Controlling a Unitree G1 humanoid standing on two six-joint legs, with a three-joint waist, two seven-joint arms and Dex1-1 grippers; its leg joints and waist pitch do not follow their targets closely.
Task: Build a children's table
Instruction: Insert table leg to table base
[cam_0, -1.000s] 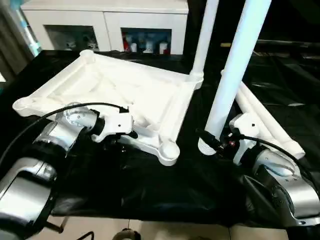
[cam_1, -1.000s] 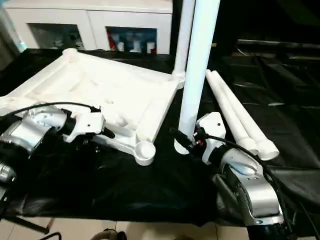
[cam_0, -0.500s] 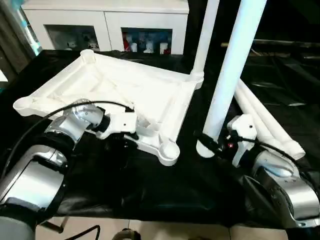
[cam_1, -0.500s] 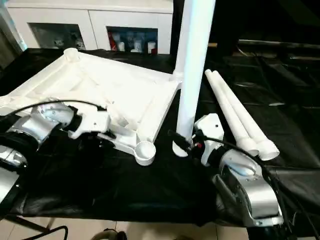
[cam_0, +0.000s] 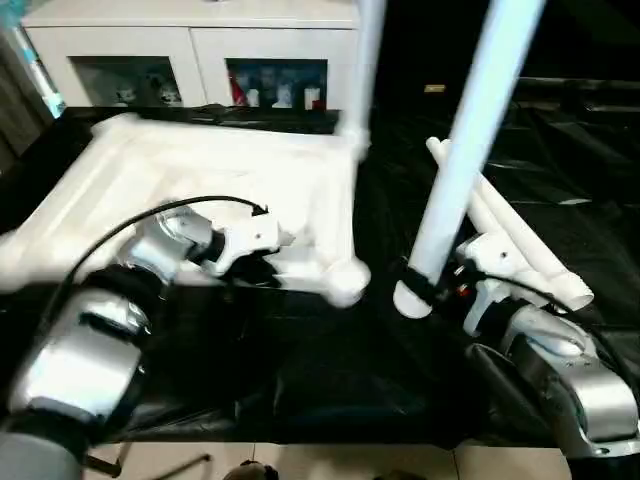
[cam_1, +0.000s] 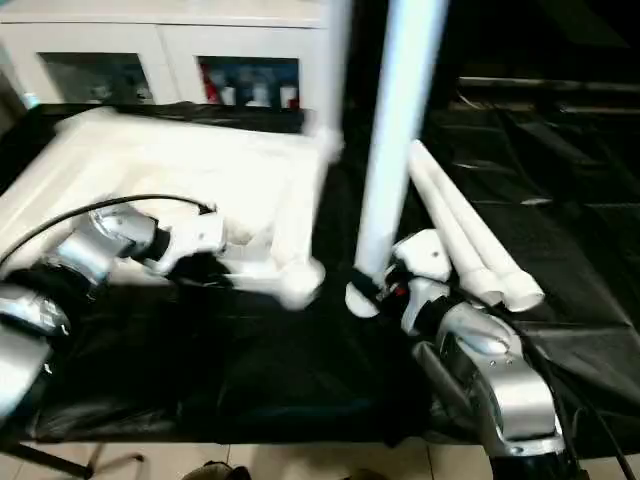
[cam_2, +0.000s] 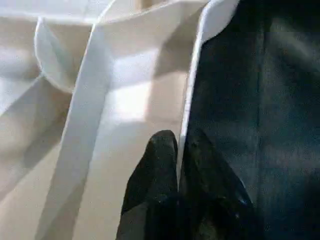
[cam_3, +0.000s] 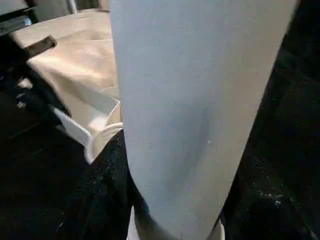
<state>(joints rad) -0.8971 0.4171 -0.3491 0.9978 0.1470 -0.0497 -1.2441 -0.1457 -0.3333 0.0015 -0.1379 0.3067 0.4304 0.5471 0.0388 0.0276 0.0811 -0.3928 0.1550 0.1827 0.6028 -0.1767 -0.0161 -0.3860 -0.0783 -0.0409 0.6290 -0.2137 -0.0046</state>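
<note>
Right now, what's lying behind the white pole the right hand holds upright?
Behind the upright leg, two more white legs lie side by side on the black cloth. The pole covers part of them.

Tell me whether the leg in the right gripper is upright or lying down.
Roughly upright, leaning slightly: the leg rises steeply from the right gripper near the black table cover, its top out of frame.

The tabletop (cam_0: 215, 165) is plain white, and so are the legs (cam_0: 470, 150), the one held upright faintly bluish. They lie on a glossy black sheet (cam_0: 330, 370). The forearms (cam_0: 85, 350) are silver with black cables, the fingers (cam_2: 157, 165) black, and the cabinet (cam_0: 190, 50) behind white.
</note>
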